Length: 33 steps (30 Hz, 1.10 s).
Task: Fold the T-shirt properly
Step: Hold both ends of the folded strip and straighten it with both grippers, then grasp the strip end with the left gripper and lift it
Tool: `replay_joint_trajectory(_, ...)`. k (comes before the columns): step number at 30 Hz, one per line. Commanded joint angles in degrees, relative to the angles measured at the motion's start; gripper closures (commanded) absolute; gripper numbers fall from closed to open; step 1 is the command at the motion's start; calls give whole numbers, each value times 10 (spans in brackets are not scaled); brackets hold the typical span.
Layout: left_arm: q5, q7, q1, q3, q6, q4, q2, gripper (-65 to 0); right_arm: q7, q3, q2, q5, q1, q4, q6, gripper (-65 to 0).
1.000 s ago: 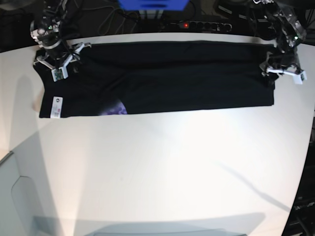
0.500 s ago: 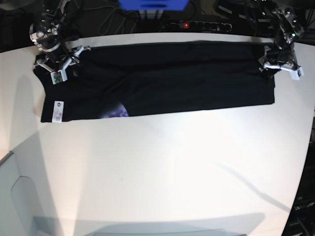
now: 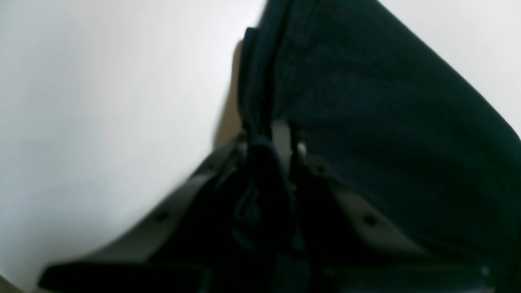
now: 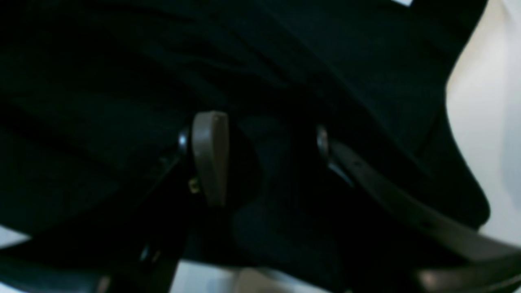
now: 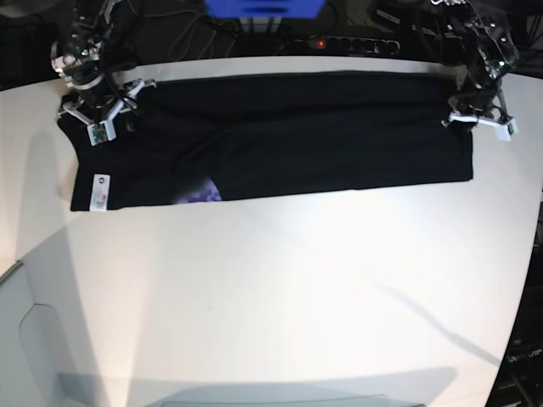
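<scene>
The black T-shirt (image 5: 297,136) lies as a long flat band across the far part of the white table (image 5: 280,297). Its white label (image 5: 99,192) and a bit of purple print (image 5: 202,192) show near its front left edge. My left gripper (image 5: 477,120) sits at the shirt's right end. In the left wrist view it (image 3: 281,142) is shut on a folded edge of the shirt (image 3: 386,101). My right gripper (image 5: 103,110) sits on the shirt's left end. In the right wrist view it (image 4: 266,150) stands open, with the shirt (image 4: 122,81) under and between the jaws.
A power strip (image 5: 339,42) with a red light, a blue object (image 5: 263,8) and cables lie just beyond the table's far edge. The table's right edge runs close to my left gripper. A grey shape (image 5: 25,339) shows at the front left.
My left gripper has shifted slightly left and toward the far edge at the shirt's right end. My right gripper has moved slightly toward the near edge. The shirt has barely moved.
</scene>
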Motion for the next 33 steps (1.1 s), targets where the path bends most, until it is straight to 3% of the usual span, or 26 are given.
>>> replay_joint_trajectory(1, -5, -6, -8, -3, 0, 15, -18, 0, -11, 1, 3, -9, -2, 4, 7, -276)
replay_joint_trajectory(7, -5, -5, -43, 0, 6, 108, -19, 0, -11, 1, 1, -9, -2, 4, 7, -276)
replay_joint_trajectory(11, 8, -4, -37, 37, 7, 209, 47, 0, -11, 1, 1, -9, -1, 4, 7, -276)
replay_joint_trajectory(20, 218, -12, -24, 305, 7, 252, 165, 0, -12, -18, 1, -9, -1, 4, 7, -276)
replay_joint_trajectory(23, 270, -12, -18, 348, 7, 259, 185, 0, -12, -18, 1, -9, -1, 5, 7, -276)
replay_joint_trajectory(27, 258, -9, -15, 322, 6, 271, 180, 0, -12, -18, 2, -9, -1, 5, 7, -276)
replay_joint_trajectory(33, 140, -4, -4, 178, 3, 273, 110, 0, -15, -18, 2, -9, 11, 1, 7, -276)
